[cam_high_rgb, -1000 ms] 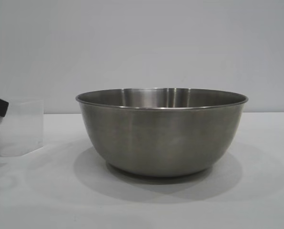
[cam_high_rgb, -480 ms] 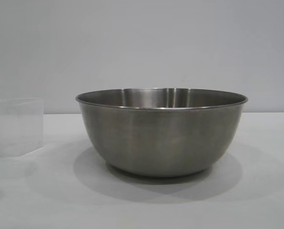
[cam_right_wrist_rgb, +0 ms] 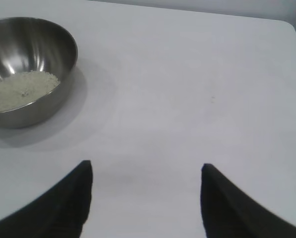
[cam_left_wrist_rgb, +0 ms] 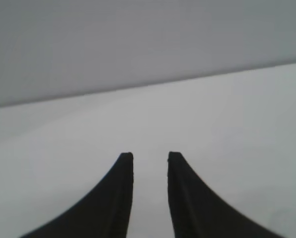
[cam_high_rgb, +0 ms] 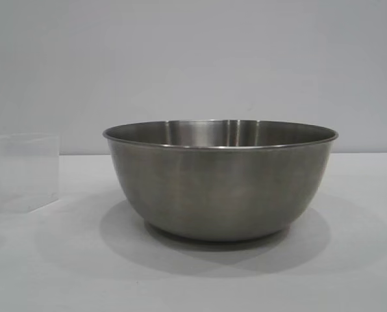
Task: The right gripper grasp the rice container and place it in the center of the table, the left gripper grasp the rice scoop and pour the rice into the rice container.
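The steel rice container [cam_high_rgb: 221,179] stands upright on the white table [cam_high_rgb: 349,273] in the middle of the exterior view. In the right wrist view it [cam_right_wrist_rgb: 29,69] holds white rice [cam_right_wrist_rgb: 21,89] in its bottom. The clear rice scoop [cam_high_rgb: 23,172] stands on the table at the far left, with no gripper on it. My left gripper [cam_left_wrist_rgb: 150,157] is open and empty over bare table, with a narrow gap between its fingers. My right gripper [cam_right_wrist_rgb: 147,168] is wide open and empty, well away from the container. Neither gripper shows in the exterior view.
A plain grey wall stands behind the table. In the right wrist view the table's far edge and rounded corner [cam_right_wrist_rgb: 287,25] show beyond the container.
The dark left gripper that was beside the scoop one second ago has left the exterior view. The scoop stays standing at the left. The container has not moved.
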Tool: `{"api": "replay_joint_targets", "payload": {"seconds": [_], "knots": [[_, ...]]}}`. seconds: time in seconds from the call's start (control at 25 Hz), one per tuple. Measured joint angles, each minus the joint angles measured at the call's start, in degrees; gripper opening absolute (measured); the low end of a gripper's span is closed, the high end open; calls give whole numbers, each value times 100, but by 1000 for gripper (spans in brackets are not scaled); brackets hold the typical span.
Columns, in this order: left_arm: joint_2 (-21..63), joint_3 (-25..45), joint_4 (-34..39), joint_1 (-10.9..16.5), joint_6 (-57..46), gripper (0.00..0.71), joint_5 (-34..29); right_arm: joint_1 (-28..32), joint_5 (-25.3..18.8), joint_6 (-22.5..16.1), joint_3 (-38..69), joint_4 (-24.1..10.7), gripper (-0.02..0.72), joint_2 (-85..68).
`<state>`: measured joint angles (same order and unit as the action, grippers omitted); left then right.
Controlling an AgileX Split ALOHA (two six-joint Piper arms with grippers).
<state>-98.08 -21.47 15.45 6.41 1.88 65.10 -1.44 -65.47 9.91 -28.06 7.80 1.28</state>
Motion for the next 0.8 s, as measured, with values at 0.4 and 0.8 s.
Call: {"api": "replay_joint_targets", "payload": {"seconds": [0.4,0.8], "knots": [[3148,0,922,0,-396,223,-2466,0,0,0,0,3,401,-11],[5351,23,1009,-40,-1339,223,-5569,0,0,0,0,13,401,-115]]}}
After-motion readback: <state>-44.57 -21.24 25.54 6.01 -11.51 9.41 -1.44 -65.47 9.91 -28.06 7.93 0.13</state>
